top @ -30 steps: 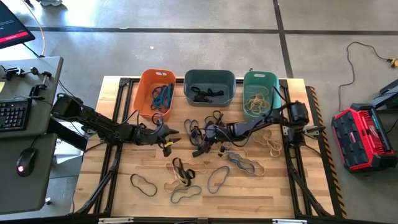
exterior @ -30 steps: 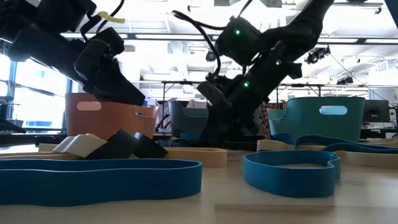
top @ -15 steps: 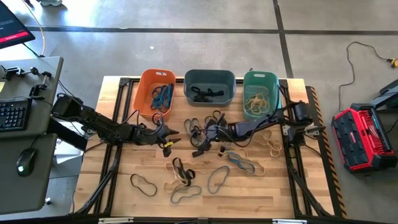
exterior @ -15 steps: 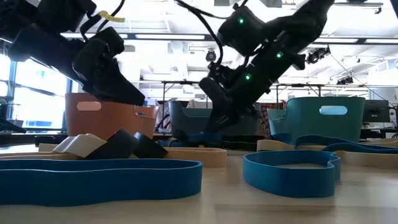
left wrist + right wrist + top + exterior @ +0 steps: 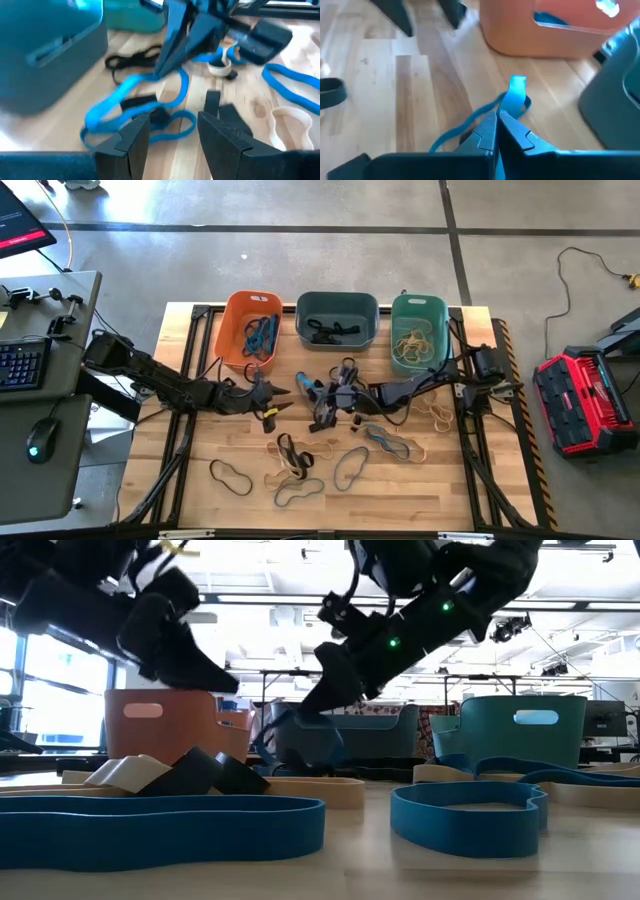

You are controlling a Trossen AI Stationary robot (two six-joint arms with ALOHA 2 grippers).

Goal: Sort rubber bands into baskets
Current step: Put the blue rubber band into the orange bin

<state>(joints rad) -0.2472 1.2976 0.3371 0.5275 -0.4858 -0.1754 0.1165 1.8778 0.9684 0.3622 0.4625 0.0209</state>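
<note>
Three baskets stand in a row at the table's far side: orange (image 5: pixel 250 330), slate (image 5: pixel 337 320) and teal (image 5: pixel 418 330), each with rubber bands inside. My right gripper (image 5: pixel 319 393) hovers above the table's middle, near the slate basket, shut on a blue rubber band (image 5: pixel 304 384). In the low view that gripper (image 5: pixel 314 703) is raised and the band (image 5: pixel 298 745) droops under it. My left gripper (image 5: pixel 280 393) stands open just left of the band, nothing between its fingers (image 5: pixel 131 140). Several blue, dark and tan bands lie loose on the wood. My right gripper pinches the blue band between its two shut fingers, on a stretch of the strip (image 5: pixel 506 109) right at the fingertips. The fingers slant down from the table's right side. The band hangs slack below them, and its lower loop (image 5: pixel 107 117) reaches down to the table.
A tangle of dark bands (image 5: pixel 345 370) lies by the right gripper. More bands lie toward the near edge (image 5: pixel 298 460) and at the right (image 5: pixel 392 443). A desk with keyboard and mouse (image 5: pixel 35 442) stands left of the table, a red case (image 5: pixel 580 400) to its right.
My right gripper has shut on the blue band, rolled its wrist and risen, shifting a little toward the table's left. The band has been drawn up out of the tangle and now hangs from the fingertips with its lower loop trailing.
</note>
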